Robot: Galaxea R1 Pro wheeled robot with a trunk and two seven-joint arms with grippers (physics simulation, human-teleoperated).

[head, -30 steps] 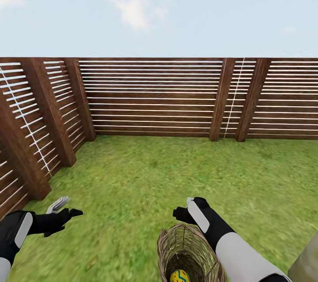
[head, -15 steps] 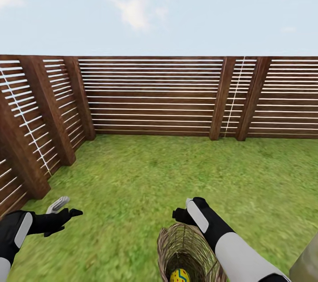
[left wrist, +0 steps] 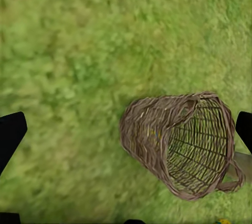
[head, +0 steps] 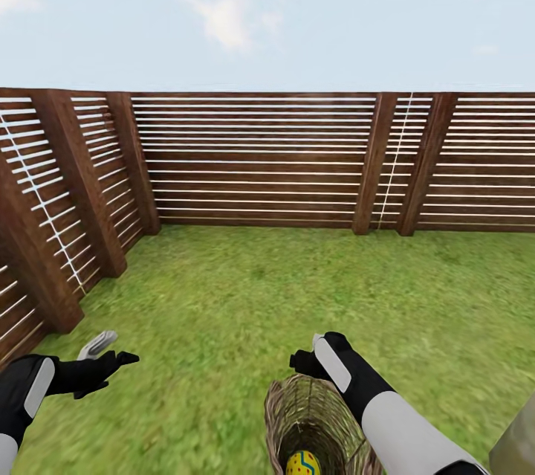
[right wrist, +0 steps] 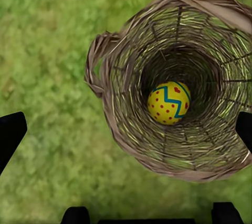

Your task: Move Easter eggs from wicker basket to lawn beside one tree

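Note:
The brown wicker basket (head: 312, 415) sits on the lawn (head: 245, 289) at the lower edge of the head view, just under my right forearm. One yellow Easter egg (right wrist: 169, 102) with red dots and a blue-green zigzag lies at its bottom, and it also peeks out in the head view (head: 302, 464). My right gripper (head: 305, 353) hangs open over the basket's far rim; in its wrist view (right wrist: 127, 132) the black fingertips (right wrist: 10, 134) stand wide apart. My left gripper (head: 117, 353) is open above bare grass to the left, and its wrist view (left wrist: 128, 129) shows the basket (left wrist: 178, 142) from the side.
A dark slatted wooden fence (head: 260, 163) closes the garden ahead and along the left (head: 44, 222). A pale beige trunk (head: 516, 449) cuts the lower right corner, close to the basket. Open grass stretches ahead to the fence.
The head camera has shifted very slightly, so the fence sits a touch higher in the picture. Both arms, the basket and the egg have kept their places.

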